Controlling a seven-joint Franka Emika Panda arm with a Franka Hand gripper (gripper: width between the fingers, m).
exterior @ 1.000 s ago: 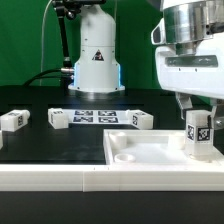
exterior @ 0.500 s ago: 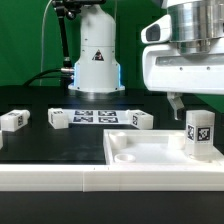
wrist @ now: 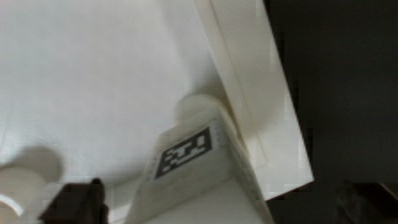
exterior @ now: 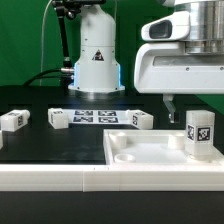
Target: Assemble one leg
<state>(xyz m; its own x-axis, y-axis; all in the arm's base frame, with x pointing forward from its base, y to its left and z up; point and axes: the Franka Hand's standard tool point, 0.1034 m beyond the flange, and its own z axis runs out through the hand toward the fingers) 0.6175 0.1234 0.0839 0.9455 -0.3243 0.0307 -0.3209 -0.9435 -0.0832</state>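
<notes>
A leg (exterior: 201,134), a small white post with a black-and-white tag, stands upright on the right part of the large white panel (exterior: 140,150). My gripper (exterior: 195,103) hangs open and empty just above it, touching nothing. One dark finger (exterior: 168,103) shows to the leg's left. In the wrist view the same leg (wrist: 187,155) stands below my open gripper (wrist: 214,205) by the panel's raised edge (wrist: 249,90), with the dark fingertips (wrist: 75,200) apart on either side.
Three more tagged legs lie on the black table: one at the exterior view's far left (exterior: 12,120), one (exterior: 59,119) and one (exterior: 141,120) flanking the marker board (exterior: 95,116). The robot base (exterior: 96,55) stands behind. The panel has a round recess (wrist: 27,180).
My gripper has opened slightly wider above the leg. The leg stays standing on the panel, in the same place.
</notes>
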